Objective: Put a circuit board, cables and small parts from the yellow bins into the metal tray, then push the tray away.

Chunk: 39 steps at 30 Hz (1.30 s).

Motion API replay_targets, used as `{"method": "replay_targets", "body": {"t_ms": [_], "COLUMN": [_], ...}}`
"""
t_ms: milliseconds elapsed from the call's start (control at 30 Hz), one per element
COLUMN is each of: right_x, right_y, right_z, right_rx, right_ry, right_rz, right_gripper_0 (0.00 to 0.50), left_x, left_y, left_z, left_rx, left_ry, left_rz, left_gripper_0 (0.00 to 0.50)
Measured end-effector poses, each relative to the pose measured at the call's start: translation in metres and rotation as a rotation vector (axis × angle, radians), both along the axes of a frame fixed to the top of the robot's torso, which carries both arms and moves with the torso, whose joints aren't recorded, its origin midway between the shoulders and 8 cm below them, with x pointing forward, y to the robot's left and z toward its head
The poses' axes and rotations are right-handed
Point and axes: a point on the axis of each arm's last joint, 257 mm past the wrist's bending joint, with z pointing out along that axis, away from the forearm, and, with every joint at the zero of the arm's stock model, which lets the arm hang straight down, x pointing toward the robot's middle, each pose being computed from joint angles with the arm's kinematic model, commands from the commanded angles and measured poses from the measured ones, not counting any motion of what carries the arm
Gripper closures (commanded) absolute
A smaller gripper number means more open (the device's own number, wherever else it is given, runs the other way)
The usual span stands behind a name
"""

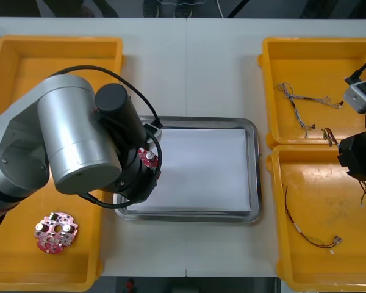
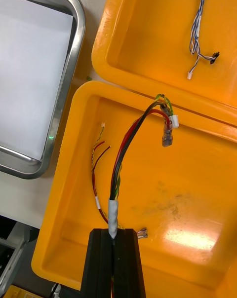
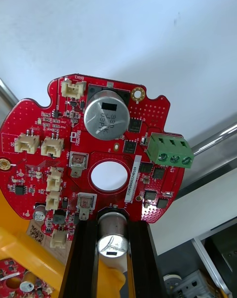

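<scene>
L near yellow bin (image 1: pixel 85 268): spare round red circuit board (image 1: pixel 56 231). L gripper (image 3: pixel 112 224) clamped on 2nd board (image 3: pixel 158 115) (silver can, green terminal block, centre hole), over L edge of metal tray (image 1: pixel 254 183), white inside. Front view: L arm (image 1: pixel 79 134) hides most of it. R far bin (image 1: pixel 274 73): blue/white cable (image 1: pixel 296 104). R gripper (image 2: pixel 113 231) pinches black/red cable bundle (image 2: pixel 123 160) over R near bin (image 2: pixel 197 204); loose red cable (image 2: pixel 95 160) beside. Boards 2, cables 3.

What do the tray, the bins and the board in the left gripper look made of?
Rectangular metal tray: probably polished steel, mirror-like rim; the white inside looks matte, maybe paper.
Yellow bins: apparently moulded plastic, glossy, with glare and rounded rims.
Round red circuit board, clamped between the fingers of the left gripper: likely laminate under glossy red coating, with plastic connectors and metal-topped cans.
</scene>
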Motion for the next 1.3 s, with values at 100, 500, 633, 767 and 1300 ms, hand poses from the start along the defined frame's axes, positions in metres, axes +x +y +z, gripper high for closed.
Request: {"method": "replay_targets", "body": {"t_ms": [100,500,633,767,1300], "right_x": [0.000,0.000,0.000,0.000,0.000], "right_y": [0.000,0.000,0.000,0.000,0.000], "right_z": [0.000,0.000,0.000,0.000,0.000], "right_rx": [0.000,0.000,0.000,0.000,0.000], "right_ry": [0.000,0.000,0.000,0.000,0.000], "right_rz": [0.000,0.000,0.000,0.000,0.000], "right_gripper_0": [0.500,0.500,0.500,0.500,0.500], "left_x": [-0.001,0.015,0.017,0.017,0.012], "left_y": [-0.004,-0.008,-0.006,-0.004,-0.010], "left_z": [-0.007,-0.037,-0.046,-0.050,-0.062], "left_rx": [0.004,0.009,0.015,0.027,0.023], "left_ry": [0.006,0.003,0.010,0.011,0.008], "left_rz": [-0.008,0.021,0.030,0.032,0.051], "left_gripper_0": [0.500,0.500,0.500,0.500,0.500]}}
